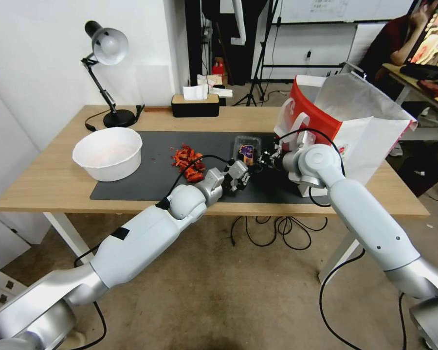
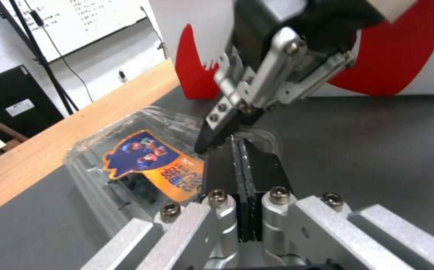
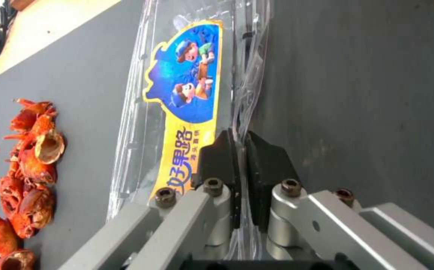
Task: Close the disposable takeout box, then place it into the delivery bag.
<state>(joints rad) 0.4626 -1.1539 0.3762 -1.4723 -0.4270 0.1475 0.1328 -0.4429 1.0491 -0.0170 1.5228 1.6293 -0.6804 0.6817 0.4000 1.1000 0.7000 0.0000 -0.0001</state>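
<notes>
Gripping now: you have both grippers clenched at the near rim of the disposable takeout box (image 1: 247,149), which lies flat on the dark mat (image 1: 131,182).
Left gripper (image 2: 239,157): your jaws are pressed together, black pads touching, with the clear rim of the box at their tips. Whether any plastic is truly pinched between them, you cannot tell from the left wrist view.
Right gripper (image 3: 239,150): your jaws are clamped on the thin clear flange of the box; the plastic edge runs straight into the slit between the pads.
Box relative to the jaws: the blue-and-yellow label (image 3: 189,93) lies just beside the right jaws, on the lid, facing up. Seen from the left wrist, the label sits just beside your left jaws, and the right gripper's finger comes down onto the same rim directly ahead of them.
Lid: it lies down over the base.
Delivery bag (image 1: 365,116): it stands open beyond the right gripper, well apart from the box, its red panel toward the jaws and the foil lining showing at the mouth.
Shell scraps (image 3: 24,165): the red pieces lie on the mat on the far side of the box from your right jaws, apart from it.
White bowl (image 1: 108,153): farther off past the scraps.
</notes>
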